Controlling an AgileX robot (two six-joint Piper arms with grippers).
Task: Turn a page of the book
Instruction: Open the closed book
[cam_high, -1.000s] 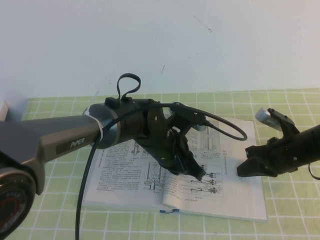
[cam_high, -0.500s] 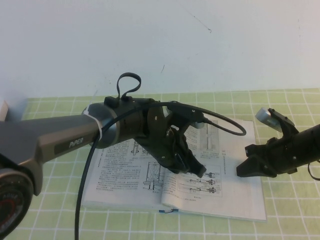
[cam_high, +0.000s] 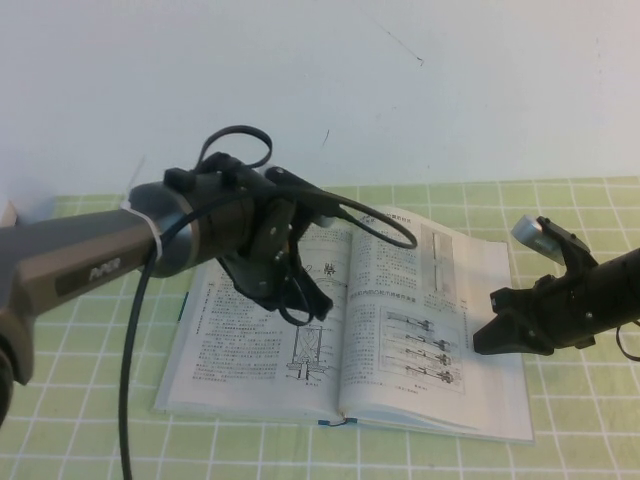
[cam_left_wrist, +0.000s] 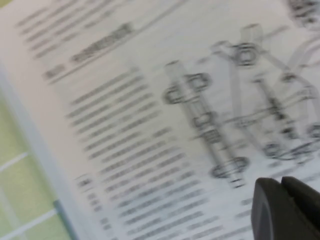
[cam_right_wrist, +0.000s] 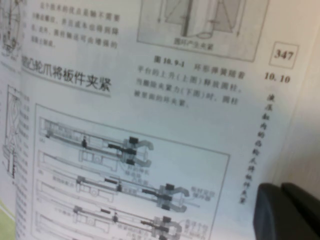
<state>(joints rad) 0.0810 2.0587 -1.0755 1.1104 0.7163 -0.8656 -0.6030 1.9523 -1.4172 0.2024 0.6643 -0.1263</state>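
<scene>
Left gripper (cam_high: 300, 300) has slid off the right-hand page (cam_high: 430, 300) and now hangs over the left leaf; can't tell if it's spread. Right gripper (cam_high: 497, 335) sits pressed together at that page's right edge, probably pinning it flat. One book (cam_high: 250, 395), open mid-table, two arms.
</scene>
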